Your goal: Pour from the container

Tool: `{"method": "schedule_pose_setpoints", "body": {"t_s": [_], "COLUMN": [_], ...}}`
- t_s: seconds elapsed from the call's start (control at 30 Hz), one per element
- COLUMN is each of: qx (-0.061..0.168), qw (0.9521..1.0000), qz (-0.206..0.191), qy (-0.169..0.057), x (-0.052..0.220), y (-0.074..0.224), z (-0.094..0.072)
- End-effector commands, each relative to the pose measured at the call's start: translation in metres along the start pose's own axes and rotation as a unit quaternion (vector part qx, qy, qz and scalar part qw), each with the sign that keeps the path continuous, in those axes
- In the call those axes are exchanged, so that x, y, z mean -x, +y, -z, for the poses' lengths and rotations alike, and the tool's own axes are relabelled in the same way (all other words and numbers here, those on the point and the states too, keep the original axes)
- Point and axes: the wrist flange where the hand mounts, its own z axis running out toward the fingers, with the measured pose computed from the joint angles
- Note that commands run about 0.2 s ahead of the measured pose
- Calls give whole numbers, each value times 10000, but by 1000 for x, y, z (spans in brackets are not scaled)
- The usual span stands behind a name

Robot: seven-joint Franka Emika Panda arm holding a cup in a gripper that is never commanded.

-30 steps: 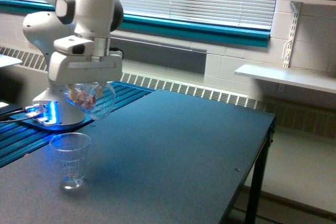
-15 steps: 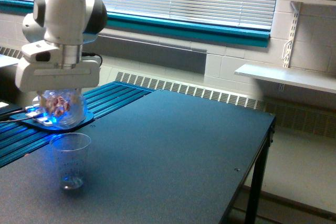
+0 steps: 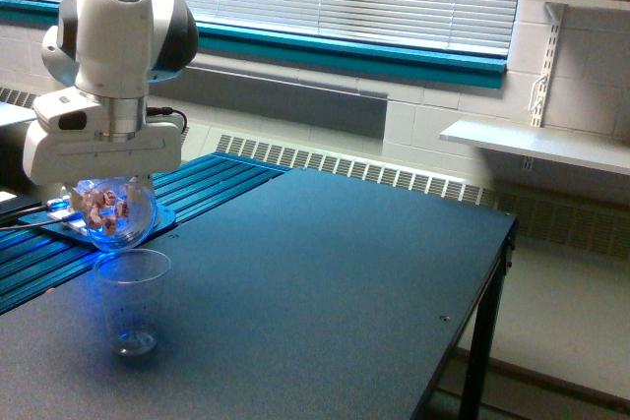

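The container (image 3: 115, 212), a small clear cup with a rounded bulging body, hangs tilted under the white arm at the exterior view's left, with small pink and white pieces inside. My gripper (image 3: 110, 184) is shut on the container; its fingers are mostly hidden behind the hand's white body. Directly below it, a tapered clear tumbler (image 3: 131, 299) with a ridged narrow foot stands upright on the dark table (image 3: 325, 282). A small gap separates the container's lower edge from the tumbler's rim. The tumbler looks empty.
The arm's base (image 3: 94, 218) glows blue on a ribbed blue strip (image 3: 212, 184) at the table's left. The table's right edge drops off near a black leg (image 3: 479, 341). A wall shelf (image 3: 536, 145) and blinds lie behind.
The arm swung from right of the tumbler to above it over the last second. Since half a second ago the container has tipped more and sits about as high above the tumbler.
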Motion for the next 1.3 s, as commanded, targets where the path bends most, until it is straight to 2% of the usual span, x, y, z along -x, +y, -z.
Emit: {"method": "schedule_pose_setpoints", "body": {"t_s": [0.03, 0.37, 0.87, 1.3], "qx": [79, 248, 239, 302], "qw": [9997, 9985, 9982, 9968], "qz": [82, 90, 15, 69], "qy": [-220, -485, -542, -740], "x": [7, 18, 13, 21], "y": [3, 5, -6, -17], "z": [-10, -27, -21, -26]}}
